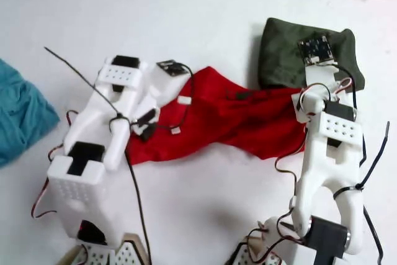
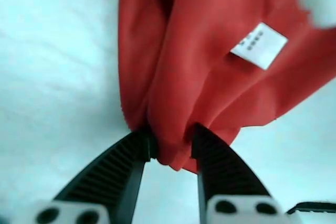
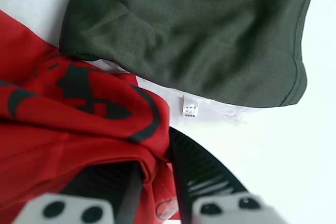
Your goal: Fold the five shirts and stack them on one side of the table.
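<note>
Left wrist view shows left claw pinching the bunched, soft red shirt; right claw clamps its printed end.

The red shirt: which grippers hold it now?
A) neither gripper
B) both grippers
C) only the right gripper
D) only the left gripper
B: the left gripper pinches a bunched edge of the red shirt in its wrist view, and the right gripper is closed on another part of it.
</note>
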{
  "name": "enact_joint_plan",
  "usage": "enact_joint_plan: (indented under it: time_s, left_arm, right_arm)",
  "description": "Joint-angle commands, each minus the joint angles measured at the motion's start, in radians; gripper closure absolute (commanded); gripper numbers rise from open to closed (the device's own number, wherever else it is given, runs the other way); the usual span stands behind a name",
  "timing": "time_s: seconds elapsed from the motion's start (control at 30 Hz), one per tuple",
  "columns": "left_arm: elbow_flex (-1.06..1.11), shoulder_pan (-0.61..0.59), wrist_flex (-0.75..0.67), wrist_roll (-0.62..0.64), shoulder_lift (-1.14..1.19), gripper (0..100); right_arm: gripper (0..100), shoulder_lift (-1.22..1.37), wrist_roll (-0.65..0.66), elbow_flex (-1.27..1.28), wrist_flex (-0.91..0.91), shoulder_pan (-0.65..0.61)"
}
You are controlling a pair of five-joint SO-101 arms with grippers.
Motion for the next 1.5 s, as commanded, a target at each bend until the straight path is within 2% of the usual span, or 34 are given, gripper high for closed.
enact_joint_plan:
  time_s: [0.0, 0.03, 0.2, 0.37, 0.5, 0.7, 0.93, 1.1, 1.27, 1.47]
  left_arm:
    - [-0.054, 0.002, 0.035, -0.003, -0.011, 95]
    - [-0.076, 0.002, 0.054, -0.003, -0.011, 98]
    - [-0.189, 0.002, 0.14, 0.057, -0.011, 97]
    - [-0.363, 0.002, 0.287, 0.098, -0.011, 97]
    - [-0.389, -0.031, 0.298, 0.141, -0.028, 97]
    - [-0.248, -0.14, 0.296, 0.12, -0.169, 97]
    - [-0.116, -0.279, 0.282, 0.069, -0.417, 97]
    - [-0.018, -0.345, 0.244, 0.072, -0.43, 97]
    - [0.039, -0.453, 0.173, 0.064, -0.43, 97]
    - [0.113, -0.499, 0.169, 0.025, -0.43, 97]
  right_arm:
    - [98.1, 0.002, -0.006, -0.043, 0.004, -0.012]
    - [98.1, 0.002, -0.006, -0.043, 0.004, -0.012]
    - [98.1, -0.001, -0.006, -0.037, 0.007, -0.012]
    - [98.1, -0.074, -0.006, 0.06, 0.007, -0.01]
    - [98.1, -0.176, -0.006, 0.183, 0.005, -0.036]
    - [98.1, -0.288, -0.003, 0.258, 0.114, -0.127]
    - [98.1, -0.305, -0.006, 0.077, 0.269, -0.176]
    - [98.1, -0.222, 0.005, -0.002, 0.447, -0.344]
    - [98.1, -0.111, -0.006, -0.15, 0.458, -0.42]
    - [98.0, 0.139, -0.006, -0.304, 0.524, -0.513]
